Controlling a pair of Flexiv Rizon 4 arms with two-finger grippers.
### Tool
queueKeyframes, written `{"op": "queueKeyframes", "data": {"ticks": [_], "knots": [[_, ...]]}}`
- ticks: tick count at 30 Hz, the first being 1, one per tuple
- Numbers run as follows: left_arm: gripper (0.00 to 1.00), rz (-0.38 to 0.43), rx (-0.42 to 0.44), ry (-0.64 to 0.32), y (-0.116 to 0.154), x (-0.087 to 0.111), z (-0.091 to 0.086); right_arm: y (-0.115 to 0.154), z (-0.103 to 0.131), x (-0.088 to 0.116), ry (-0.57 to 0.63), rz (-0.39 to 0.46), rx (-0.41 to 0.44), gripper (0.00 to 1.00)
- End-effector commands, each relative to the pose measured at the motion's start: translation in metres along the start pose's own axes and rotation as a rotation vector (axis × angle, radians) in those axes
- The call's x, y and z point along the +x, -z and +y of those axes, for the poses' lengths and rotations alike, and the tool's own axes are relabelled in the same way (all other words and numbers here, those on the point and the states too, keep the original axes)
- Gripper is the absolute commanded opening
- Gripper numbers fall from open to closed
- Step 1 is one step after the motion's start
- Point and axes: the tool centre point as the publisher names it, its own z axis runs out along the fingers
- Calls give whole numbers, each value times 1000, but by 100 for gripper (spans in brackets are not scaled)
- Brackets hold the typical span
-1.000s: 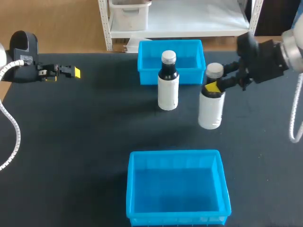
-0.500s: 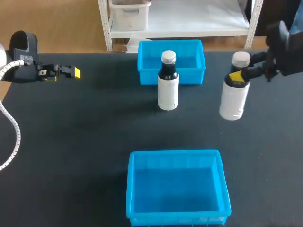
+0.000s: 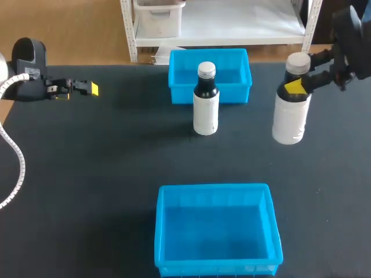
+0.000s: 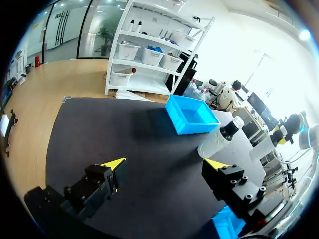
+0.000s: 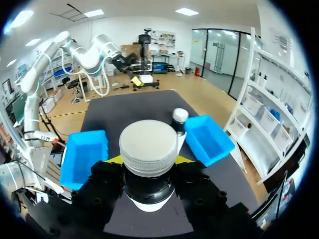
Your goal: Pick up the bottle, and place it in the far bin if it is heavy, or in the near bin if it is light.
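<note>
hanging pinched in the right pincer (image 3: 293, 88), the bottle (image 3: 289, 120) is judged picked up; placement in far bin (image 3: 208, 51) or near bin (image 3: 214, 187) remains. left pincer (image 4: 167, 163) is spread.

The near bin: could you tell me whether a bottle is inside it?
No, one bottle stands on the table by the far bin; the right gripper holds the other bottle.

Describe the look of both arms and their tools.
Both tools are black and blocky, each with two fingers ending in bright yellow wedge tips: left tool, right tool. The left arm has a rounded black housing and a white ribbed cable; the right arm looks white.
</note>
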Motion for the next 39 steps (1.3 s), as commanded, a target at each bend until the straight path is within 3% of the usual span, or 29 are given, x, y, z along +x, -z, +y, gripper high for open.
{"op": "queueKeyframes", "data": {"ticks": [1, 9, 24, 39], "knots": [[100, 0, 0, 0, 0, 0, 0, -1, 11, -11, 37, -24, -61, 0], [100, 0, 0, 0, 0, 0, 0, -22, 51, -35, 145, -36, -206, 0], [100, 0, 0, 0, 0, 0, 0, -59, 125, -69, 222, -59, -349, 0], [100, 0, 0, 0, 0, 0, 0, -114, 194, -75, 242, -155, -534, 0]]}}
